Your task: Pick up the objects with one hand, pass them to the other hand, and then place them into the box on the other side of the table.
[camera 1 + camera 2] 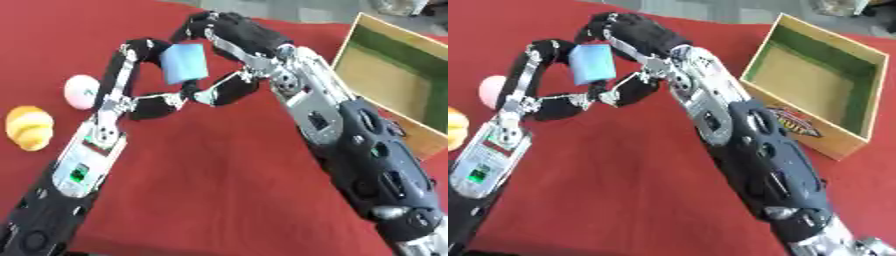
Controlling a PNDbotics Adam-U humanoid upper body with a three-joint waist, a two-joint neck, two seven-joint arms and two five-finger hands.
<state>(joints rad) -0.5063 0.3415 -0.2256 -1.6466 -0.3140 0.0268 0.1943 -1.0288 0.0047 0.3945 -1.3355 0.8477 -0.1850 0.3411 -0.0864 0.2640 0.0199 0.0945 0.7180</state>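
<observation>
A light blue block (184,62) hangs above the red table, caught between both hands. My left hand (118,82) comes up from the lower left. Its fingers curl round the block's left side and its thumb (157,106) reaches under it. My right hand (241,32) comes in from the lower right, with its black fingers hooked over the block's top right and its thumb (229,89) below it. The cardboard box (798,122), green inside, stands open at the right with nothing showing in it.
A pale pink-white ball (81,91) and a yellow-orange bun-shaped thing (29,127) lie on the red cloth (210,165) at the left. The right forearm (754,150) stretches between the hands and the box.
</observation>
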